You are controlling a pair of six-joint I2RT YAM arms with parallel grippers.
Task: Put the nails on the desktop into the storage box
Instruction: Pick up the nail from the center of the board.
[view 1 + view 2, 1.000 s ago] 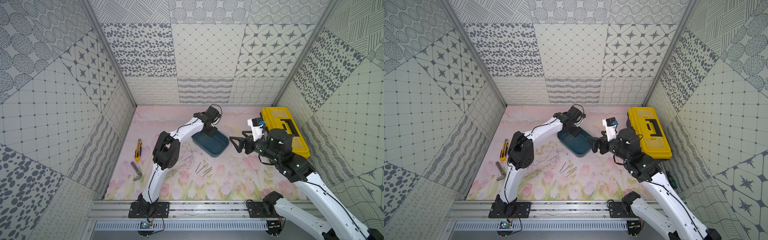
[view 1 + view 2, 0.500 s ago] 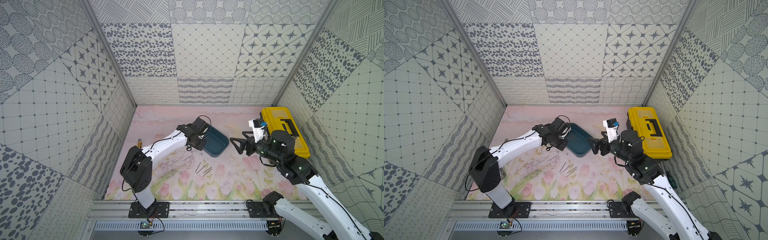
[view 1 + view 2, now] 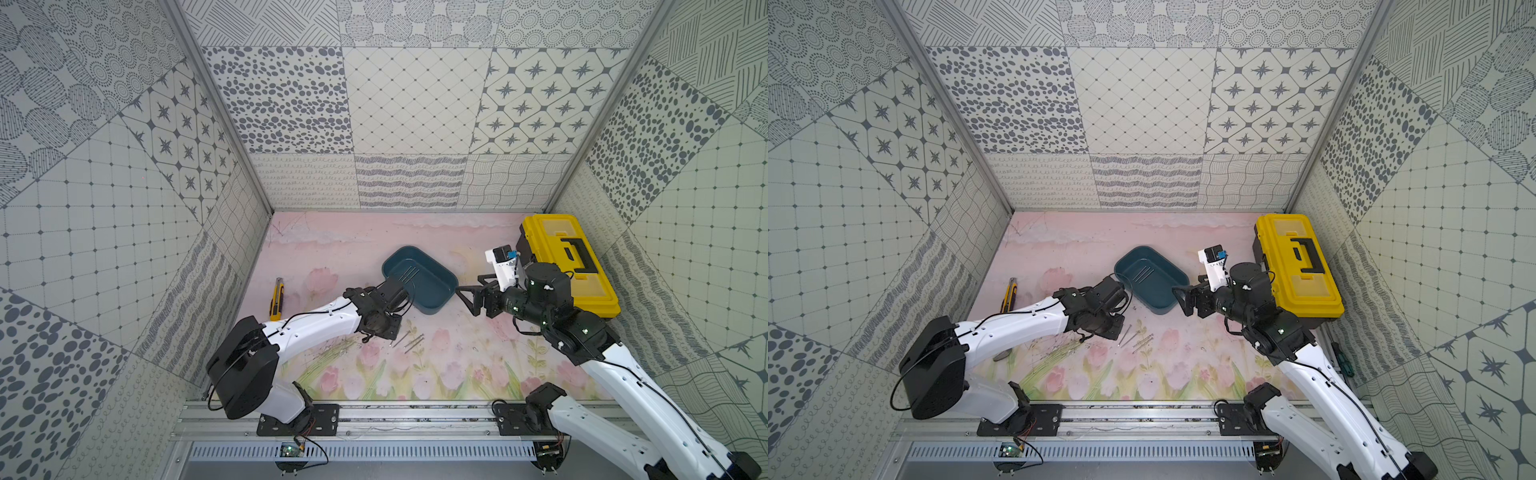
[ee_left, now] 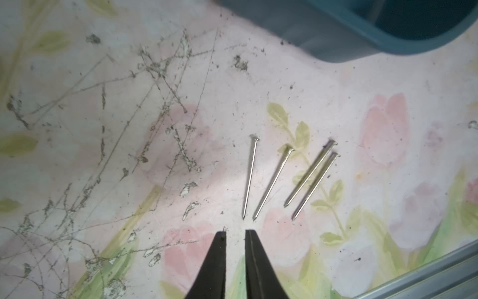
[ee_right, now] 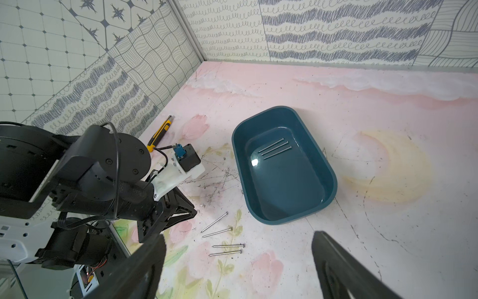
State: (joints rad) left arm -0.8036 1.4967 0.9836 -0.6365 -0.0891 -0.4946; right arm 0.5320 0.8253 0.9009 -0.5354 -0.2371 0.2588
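Several grey nails (image 4: 273, 183) lie side by side on the pink tulip desktop (image 3: 332, 257), just in front of the teal storage box (image 3: 436, 309); both top views (image 3: 1133, 338) and the right wrist view (image 5: 227, 246) show them. Three more nails (image 5: 275, 148) lie inside the box. My left gripper (image 4: 234, 233) is low over the desktop, its tips just short of the nails' points, with a narrow empty gap between the jaws. To the right of the box my right gripper (image 3: 465, 297) hangs wide open and empty, facing the box and the nails.
A yellow toolbox (image 3: 565, 266) with a black handle stands at the right wall. Near the left wall lies a yellow utility knife (image 3: 276, 297). A grey bent tool (image 3: 1003, 355) shows partly under my left arm. A metal rail (image 3: 395, 415) runs along the front edge.
My left arm has swung from over the storage box forward and down to the nails on the desktop, and its jaws have narrowed. The right arm has barely moved.
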